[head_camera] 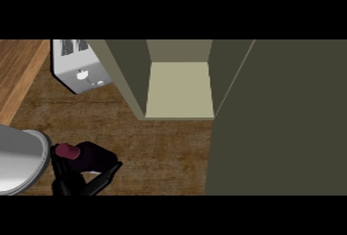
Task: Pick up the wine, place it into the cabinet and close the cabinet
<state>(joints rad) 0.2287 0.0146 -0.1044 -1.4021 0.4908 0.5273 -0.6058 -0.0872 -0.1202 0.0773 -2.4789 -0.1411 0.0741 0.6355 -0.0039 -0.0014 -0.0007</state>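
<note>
Wine sits at the lower left of the frame, a dark bottle with a maroon cap, seen from above. One hand comes up from the lower edge there, its black fingers spread in a V by the bottle's body; by its place at the frame's left it seems to be the left hand, though I cannot be sure, and no other hand shows. Whether the bottle is lifted off the table cannot be told. The cabinet stands open at upper centre, its pale shelf bare, its door swung out along the right. To do the carry well, keep the bottle upright, raise it above the shelf's front lip, and move it up and right, clear of the toaster at upper left and the cabinet's left wall.
</note>
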